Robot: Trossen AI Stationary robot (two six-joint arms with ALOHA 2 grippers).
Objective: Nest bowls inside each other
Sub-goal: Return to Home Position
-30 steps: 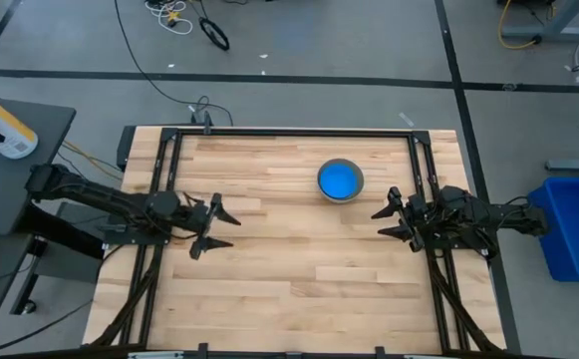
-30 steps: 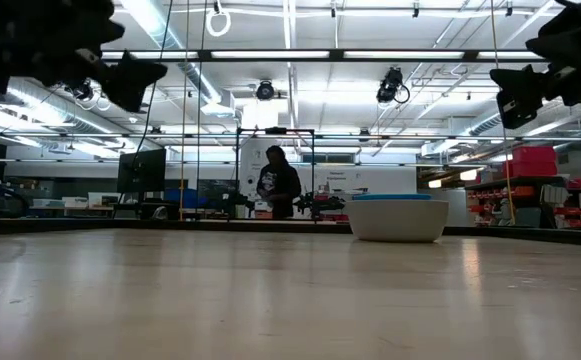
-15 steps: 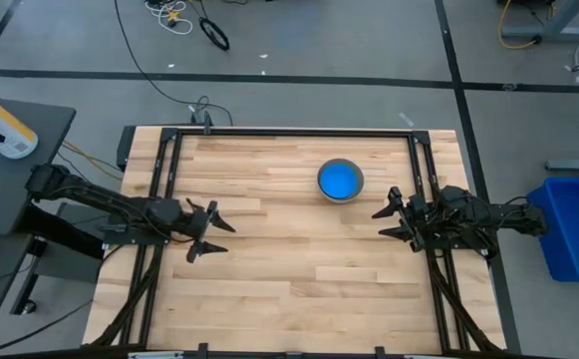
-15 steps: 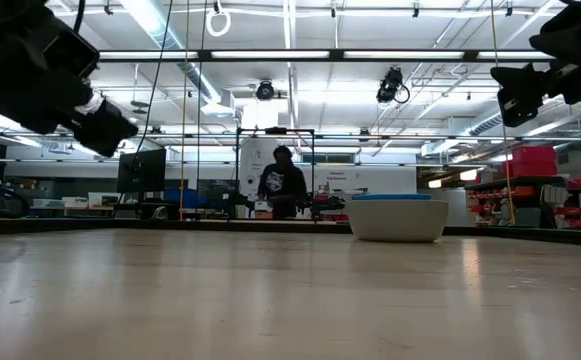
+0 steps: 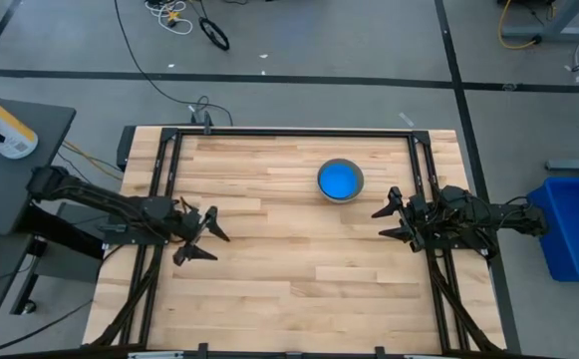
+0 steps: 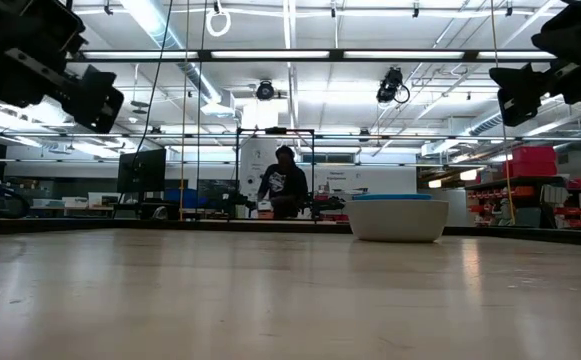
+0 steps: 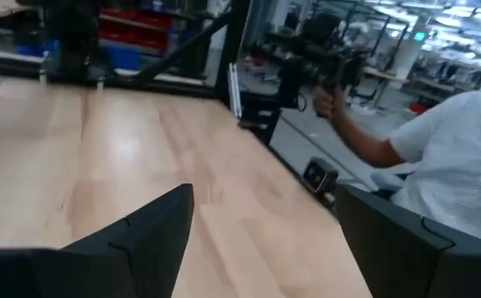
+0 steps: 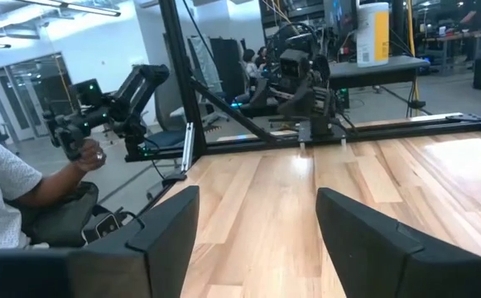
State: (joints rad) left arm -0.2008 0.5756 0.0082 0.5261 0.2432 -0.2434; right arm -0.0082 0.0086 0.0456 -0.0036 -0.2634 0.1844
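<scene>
A blue bowl (image 5: 339, 179) sits nested inside a grey bowl (image 6: 397, 222), whose base rests on the wooden table, right of centre toward the far edge. My left gripper (image 5: 201, 239) hovers open above the table near its left side, far from the bowls; its fingers (image 7: 145, 240) have nothing between them. My right gripper (image 5: 387, 221) hovers open near the right side, a little nearer than the bowls, and is likewise empty (image 8: 257, 240). In the low view both grippers hang high, the left (image 6: 82, 95) and the right (image 6: 518, 95).
Black frame rails (image 5: 165, 170) run along the table's left, right and far sides. A person in a white shirt (image 7: 455, 157) sits beyond the table edge. A blue bin (image 5: 576, 227) stands on the floor at the right. Bare wood fills the table's middle and near part.
My left gripper has drawn back toward the table's left edge and a little toward the near edge, rolling slightly, and has stayed open. The bowls and my right arm have kept their place.
</scene>
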